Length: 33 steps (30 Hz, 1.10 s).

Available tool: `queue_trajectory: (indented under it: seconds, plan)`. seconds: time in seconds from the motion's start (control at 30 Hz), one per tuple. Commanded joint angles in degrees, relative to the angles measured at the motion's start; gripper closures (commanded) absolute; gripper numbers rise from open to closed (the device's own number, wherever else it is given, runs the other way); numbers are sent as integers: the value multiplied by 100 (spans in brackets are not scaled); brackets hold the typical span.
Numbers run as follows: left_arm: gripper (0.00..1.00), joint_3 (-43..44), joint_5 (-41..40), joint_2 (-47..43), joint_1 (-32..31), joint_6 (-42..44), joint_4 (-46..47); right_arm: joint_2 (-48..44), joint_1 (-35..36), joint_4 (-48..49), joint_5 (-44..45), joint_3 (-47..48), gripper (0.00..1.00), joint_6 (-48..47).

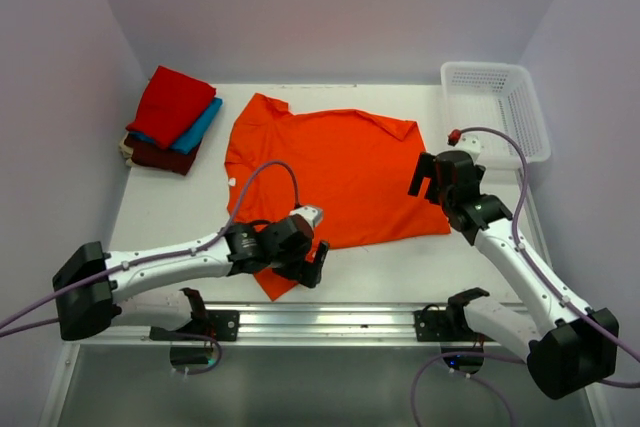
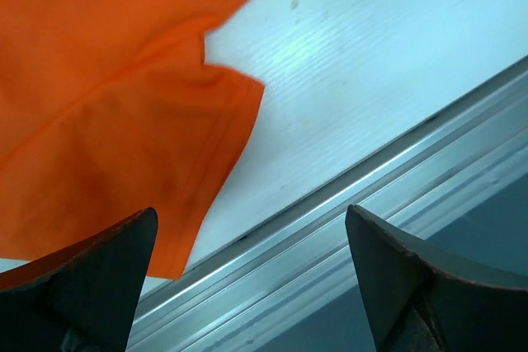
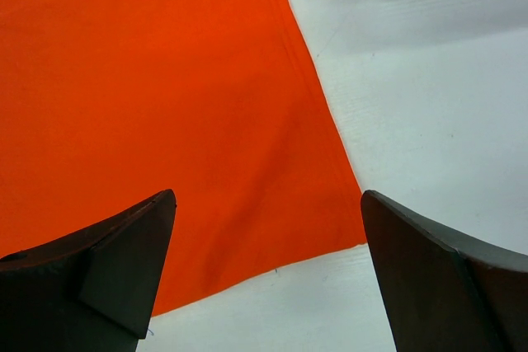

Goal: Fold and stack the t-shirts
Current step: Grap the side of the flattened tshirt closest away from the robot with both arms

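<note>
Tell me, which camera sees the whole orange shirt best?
The top camera. It shows nearly all of the orange t-shirt spread flat on the table. The left wrist camera catches only one sleeve near the table's edge, and the right wrist camera only a bottom corner.

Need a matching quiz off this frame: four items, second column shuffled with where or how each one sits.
Column 1
1. orange t-shirt
2. red t-shirt
3. basket
4. left end effector

Column 2
A. far right corner of the table
B. open, above a sleeve near the front rail
C. spread out mid-table
D. top of the folded pile, far left

Pairs: 1-C, 2-D, 3-A, 4-B
</note>
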Motion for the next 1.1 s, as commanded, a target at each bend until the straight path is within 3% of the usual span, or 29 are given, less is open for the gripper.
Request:
queue_trajectory:
  seconds: [0.0, 0.13, 0.23, 0.57, 0.73, 0.97, 1.07]
  plan:
    - [0, -157, 108, 431, -231, -287, -367, 106, 22, -243, -114, 1, 1, 128]
    - [11, -272, 205, 625, -275, -357, -331, 36, 13, -287, -70, -61, 2, 137]
    - [14, -228, -111, 643, -442, -567, -857, 18, 22, -252, -70, -131, 3, 164]
    - [20, -904, 107, 538, -548, -858, -947, 97, 13, -340, 61, -87, 7, 260]
    - [23, -1037, 222, 581, -548, -823, -648, 71, 13, -235, 35, -175, 18, 330]
    - [27, -168, -445, 722, -889, -972, -1402, 106, 22, -164, 0, -298, 21, 304]
    - [26, -140, -481, 774, -1013, -920, -1307, 159, 13, -138, 0, -316, 21, 295]
